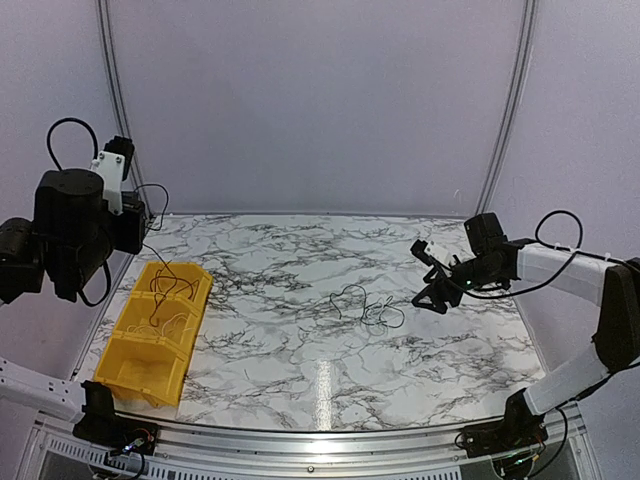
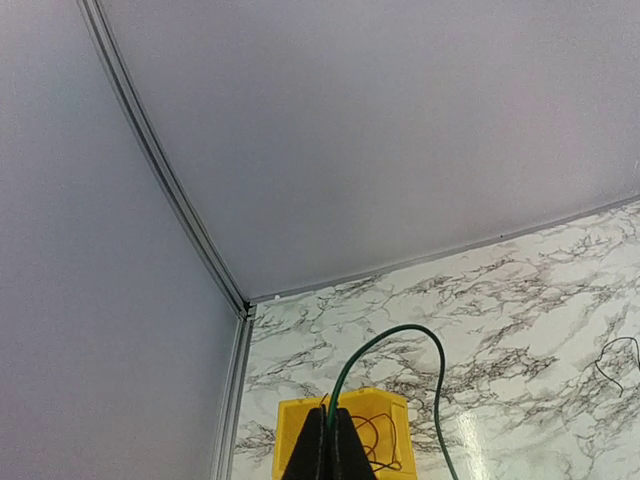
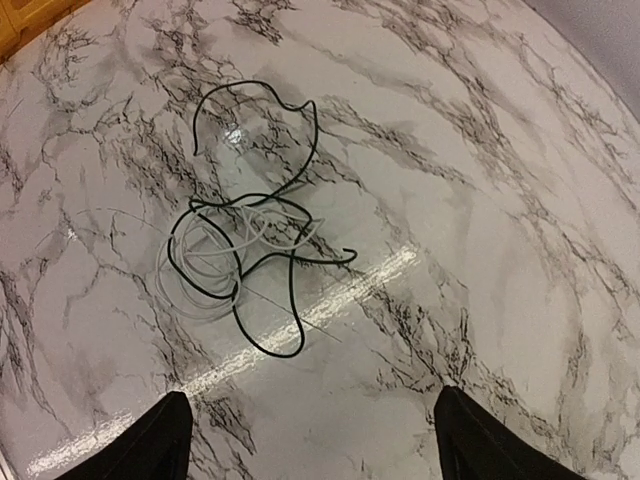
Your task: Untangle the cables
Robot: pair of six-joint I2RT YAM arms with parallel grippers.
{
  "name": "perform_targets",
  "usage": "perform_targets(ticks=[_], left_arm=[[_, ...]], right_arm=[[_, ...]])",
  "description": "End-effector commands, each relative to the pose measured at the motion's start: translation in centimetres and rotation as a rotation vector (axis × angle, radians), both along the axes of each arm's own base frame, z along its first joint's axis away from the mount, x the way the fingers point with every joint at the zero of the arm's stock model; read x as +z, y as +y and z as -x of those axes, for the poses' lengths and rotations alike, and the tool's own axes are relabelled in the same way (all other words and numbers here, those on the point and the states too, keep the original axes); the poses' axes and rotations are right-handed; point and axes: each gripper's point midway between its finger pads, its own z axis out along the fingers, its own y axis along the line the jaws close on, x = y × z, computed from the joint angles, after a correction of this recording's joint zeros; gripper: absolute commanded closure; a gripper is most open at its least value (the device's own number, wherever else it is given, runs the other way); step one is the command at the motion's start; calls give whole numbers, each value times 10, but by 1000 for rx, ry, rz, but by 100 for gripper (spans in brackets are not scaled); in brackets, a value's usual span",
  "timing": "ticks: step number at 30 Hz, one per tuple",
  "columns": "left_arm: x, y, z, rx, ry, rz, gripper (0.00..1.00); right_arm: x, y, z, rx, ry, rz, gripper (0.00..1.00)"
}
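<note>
Top view: cable tangle (image 1: 365, 305) mid-desk (image 1: 280, 370), my right jaws just right of it; my left jaws raised above yellow bin (image 1: 145, 380).
Left wrist: my left jaws pinched closed on green cable (image 2: 400, 335), yellow bin below.
Right wrist: my right jaws spread wide, empty; cable tangle ahead on desk.

Light is bright, even and diffuse, coming from overhead. The table (image 1: 260, 250) carries one white glare streak toward its near edge in the top view. My right wrist view shows a diagonal streak just near of the cables (image 3: 245, 235). Shadows are faint and soft. The cables are sharp there. My right gripper (image 3: 310, 400) shows its fingers (image 3: 150, 445) as dark, blurred blocks. The wall rail (image 2: 160, 160) bows in my left wrist view.
</note>
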Motion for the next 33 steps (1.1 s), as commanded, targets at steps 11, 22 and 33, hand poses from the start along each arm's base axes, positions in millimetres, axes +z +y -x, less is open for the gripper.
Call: perform_targets(ticks=[11, 22, 33], left_arm=[[19, 14, 10, -32, 36, 81, 100], [35, 45, 35, -73, 88, 316, 100], [-4, 66, 57, -92, 230, 359, 100]], right_arm=[[-12, -10, -8, -22, -16, -36, 19], [-21, -10, -7, -11, 12, -24, 19], [-29, -10, -7, -3, 39, -19, 20]])
